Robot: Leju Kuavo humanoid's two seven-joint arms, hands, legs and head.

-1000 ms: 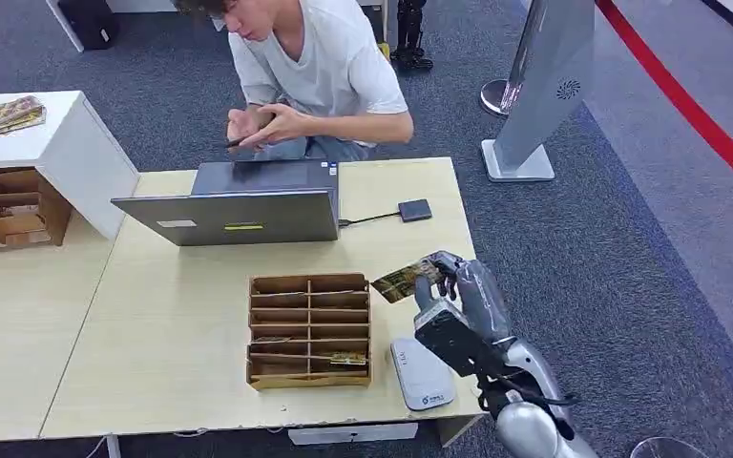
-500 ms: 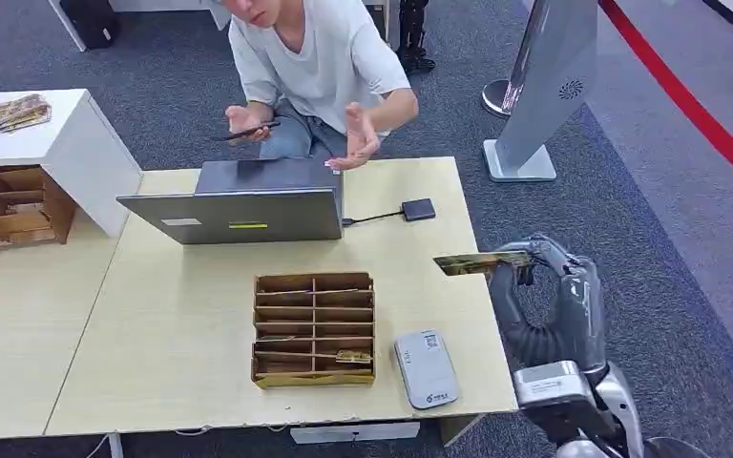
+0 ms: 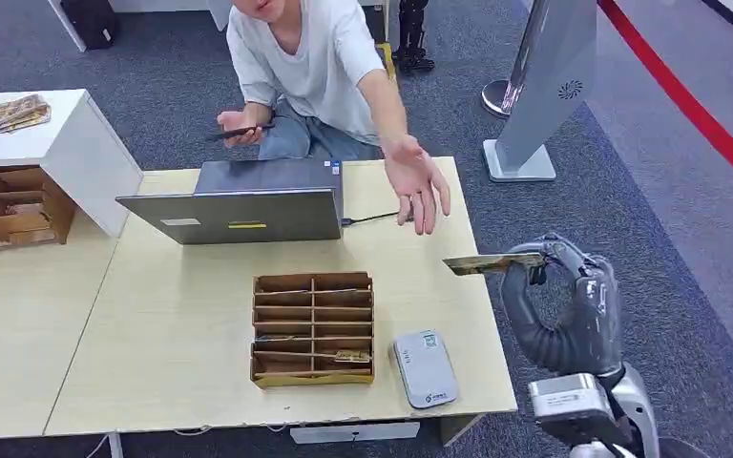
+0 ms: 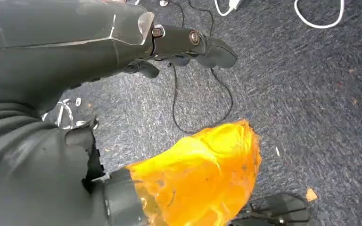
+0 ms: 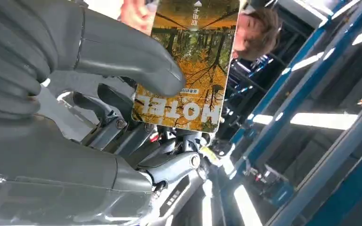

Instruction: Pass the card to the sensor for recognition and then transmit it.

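One hotel card pinched flat by right robot hand, long axis aimed toward person's open hand, nearby above table.

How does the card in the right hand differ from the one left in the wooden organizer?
The held card is pinched in the right hand, raised beyond the table's right edge; the organizer card lies in a front slot of the wooden organizer. The held one is near flat and fully exposed; the slotted one is mostly hidden. Both look like printed picture cards.
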